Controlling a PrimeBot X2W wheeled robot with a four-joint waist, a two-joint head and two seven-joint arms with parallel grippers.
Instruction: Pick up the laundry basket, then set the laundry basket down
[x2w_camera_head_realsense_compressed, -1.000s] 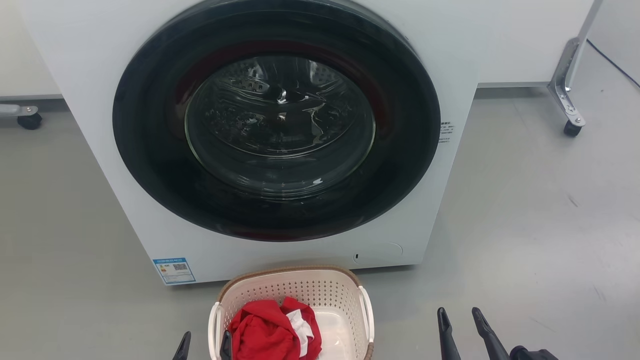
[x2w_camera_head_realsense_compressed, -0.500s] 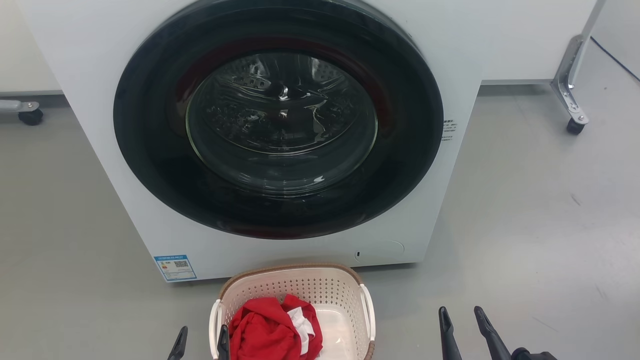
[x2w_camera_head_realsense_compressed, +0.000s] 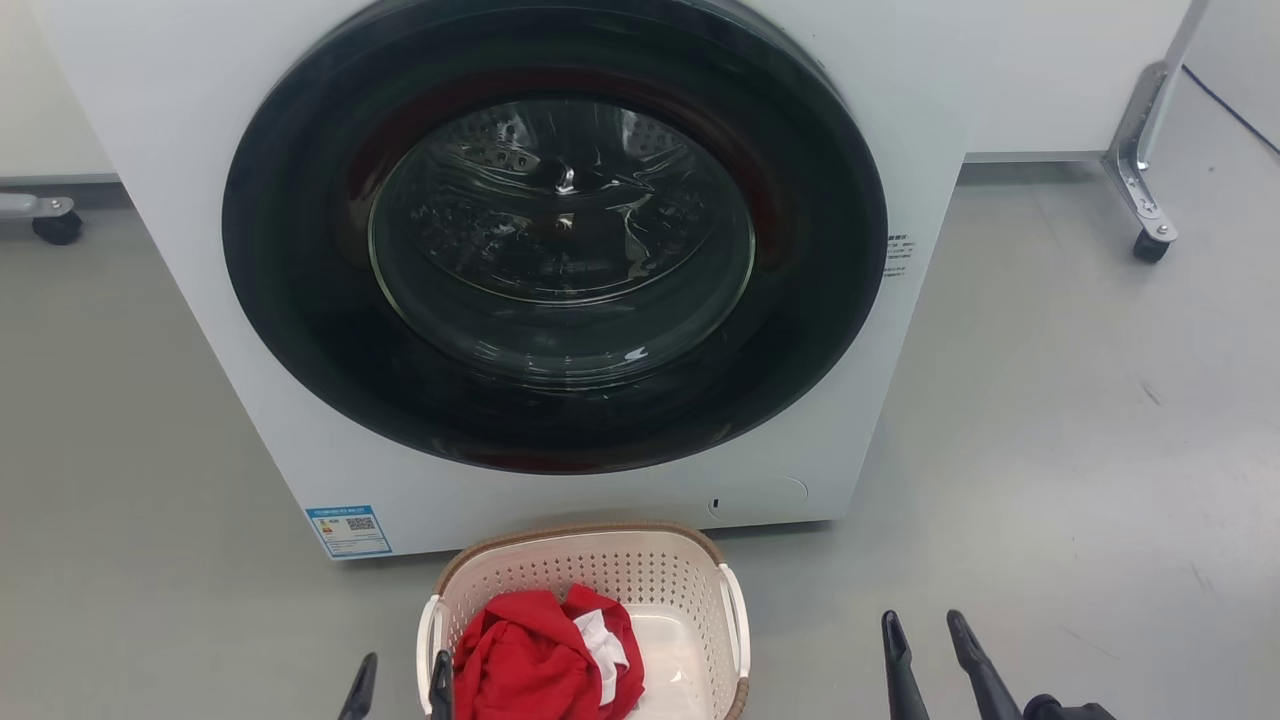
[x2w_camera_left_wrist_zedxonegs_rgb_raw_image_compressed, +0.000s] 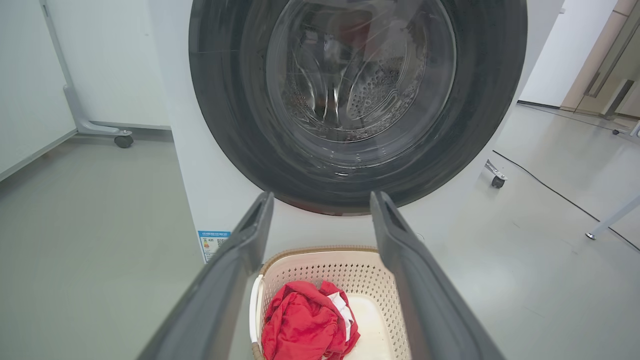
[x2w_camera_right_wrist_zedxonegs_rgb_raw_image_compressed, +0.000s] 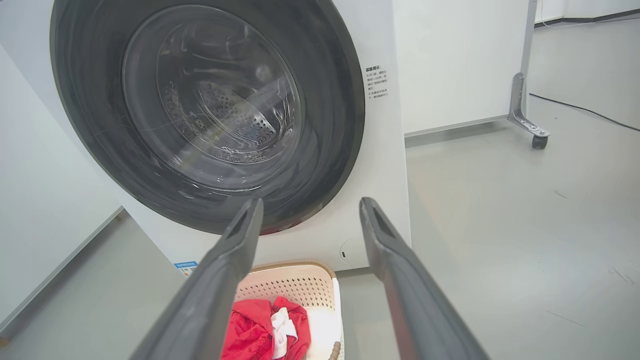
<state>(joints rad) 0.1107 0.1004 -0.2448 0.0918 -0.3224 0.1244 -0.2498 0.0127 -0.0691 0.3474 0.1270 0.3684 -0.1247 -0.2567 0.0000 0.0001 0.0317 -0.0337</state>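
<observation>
The laundry basket (x2w_camera_head_realsense_compressed: 600, 578) sits flat on the grey floor (x2w_camera_head_realsense_compressed: 1050, 450), just in front of the washing machine (x2w_camera_head_realsense_compressed: 150, 200). Think of the robot's head view as a clock. The machine, its round door shut, fills 12 o'clock. The basket is down at 6 o'clock, close to the robot. A red cloth (x2w_camera_head_realsense_compressed: 530, 655) with a bit of white lies in the basket's left half.

The left gripper (x2w_camera_head_realsense_compressed: 405, 660) is at 7 o'clock. Its 2 fingers are spread, with the gap empty: the basket's left handle (x2w_camera_head_realsense_compressed: 428, 640) is lower down. They are not squeezing it. The right gripper (x2w_camera_head_realsense_compressed: 920, 618) is at 5 o'clock, spread too, holding nothing, well apart from the right handle (x2w_camera_head_realsense_compressed: 738, 620).

Which step is this? I think it fits 2 times. The fingers may be ready to go down to the handle for the lift. Or the basket may be back down, with the fingers open after letting go. 1 look can't tell.

The floor is smooth and flat, with a few small scuffs. White panels stand behind the machine. Little wheels sit at 10 o'clock (x2w_camera_head_realsense_compressed: 55, 228) and 2 o'clock (x2w_camera_head_realsense_compressed: 1150, 245).
</observation>
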